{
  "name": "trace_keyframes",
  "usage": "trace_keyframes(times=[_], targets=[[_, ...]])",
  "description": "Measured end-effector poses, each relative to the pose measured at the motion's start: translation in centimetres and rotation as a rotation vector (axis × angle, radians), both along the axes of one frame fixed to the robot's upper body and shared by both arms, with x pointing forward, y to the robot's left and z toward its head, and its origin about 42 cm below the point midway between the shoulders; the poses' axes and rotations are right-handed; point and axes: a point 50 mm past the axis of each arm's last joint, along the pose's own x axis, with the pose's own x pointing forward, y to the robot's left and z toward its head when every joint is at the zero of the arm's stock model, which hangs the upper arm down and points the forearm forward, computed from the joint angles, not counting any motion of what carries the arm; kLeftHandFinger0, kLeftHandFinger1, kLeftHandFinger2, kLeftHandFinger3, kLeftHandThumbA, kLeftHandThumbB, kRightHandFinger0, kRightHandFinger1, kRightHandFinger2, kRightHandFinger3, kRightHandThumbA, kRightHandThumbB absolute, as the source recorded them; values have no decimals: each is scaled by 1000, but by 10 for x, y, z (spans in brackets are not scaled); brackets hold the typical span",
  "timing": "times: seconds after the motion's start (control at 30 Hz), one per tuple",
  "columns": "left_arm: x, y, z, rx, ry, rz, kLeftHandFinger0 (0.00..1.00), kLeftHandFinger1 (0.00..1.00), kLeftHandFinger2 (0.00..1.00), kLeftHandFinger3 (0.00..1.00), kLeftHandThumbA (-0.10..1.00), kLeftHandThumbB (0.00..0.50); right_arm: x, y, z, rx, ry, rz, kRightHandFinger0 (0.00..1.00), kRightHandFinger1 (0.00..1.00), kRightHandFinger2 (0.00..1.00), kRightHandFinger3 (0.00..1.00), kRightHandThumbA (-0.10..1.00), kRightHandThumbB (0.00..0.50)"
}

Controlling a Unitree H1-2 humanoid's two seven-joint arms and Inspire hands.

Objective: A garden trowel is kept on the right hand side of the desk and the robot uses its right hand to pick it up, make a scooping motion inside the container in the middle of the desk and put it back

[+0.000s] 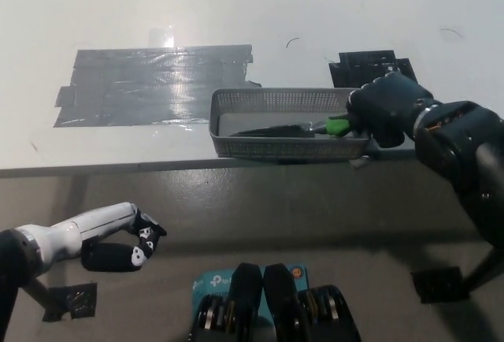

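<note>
The black right hand [387,109] is closed around the green handle of the garden trowel [293,129], at the right end of the container [283,146]. Its fingers wrap the grip so tightly that only a short stretch of green shows past them, on the container side. The hand sits just over the container's right rim, and the black arm behind it runs off toward the lower right, away from the container.

The trowel lies almost flat inside the container, its dark blade stretching leftward from the handle across the container's floor, nearly to the left end. Whether the blade tip touches the floor cannot be told, as the near mesh wall hides the lower part.

The container is a grey mesh basket, long and shallow, standing at the near edge of the white worktop [236,3]. Just to the left of the container and a little behind it, a wide patch of grey tape [150,86] is stuck flat on the worktop. Behind the container's right end lies a smaller black patch [370,65], partly covered by the right hand.

The white left hand [118,239] rests well below and left of the container, off the worktop, fingers loosely curled, holding nothing.
</note>
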Motion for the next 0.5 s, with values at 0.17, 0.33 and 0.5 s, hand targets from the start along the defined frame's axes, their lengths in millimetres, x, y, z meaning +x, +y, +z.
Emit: trace_keyframes(times=[0.17,0.33,0.5], targets=[[0,-1,-1,-4,3,-4,956,775,829,1000,1000,477,0,-11,-3,99,-26,-68,0,209,547,47,-100,0],[-1,0,-3,-5,8,-3,975,786,837,1000,1000,496,-2,-16,-10,162,-69,-89,0,213,557,57,-100,5],[-5,1,-9,-5,26,2,1000,808,845,1000,1000,490,0,-20,-8,196,-122,-90,0,150,509,471,-100,11]])
